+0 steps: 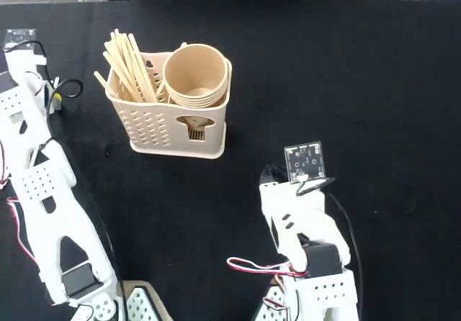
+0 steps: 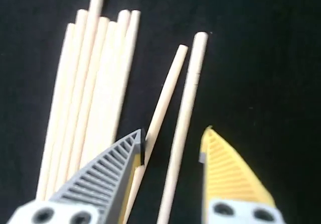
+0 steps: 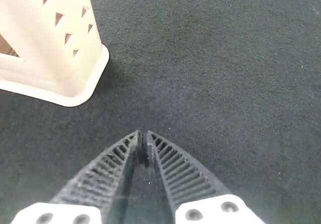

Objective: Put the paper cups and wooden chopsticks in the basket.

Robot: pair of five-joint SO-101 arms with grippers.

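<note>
In the high view the basket [image 1: 166, 130] stood far and left of centre on the black table [image 1: 346, 69], with the wooden chopsticks [image 1: 130, 65] upright in its left part and a stack of paper cups [image 1: 194, 73] nested in its right part. The left gripper [image 2: 173, 133] was released, its grey and yellow fingers spread with one pale chopstick [image 2: 180, 133] running between them against black, a bundle of others just beside it. The right gripper [image 3: 142, 134] was clenched on nothing, low over bare cloth near and right of the basket's corner [image 3: 75, 83].
</note>
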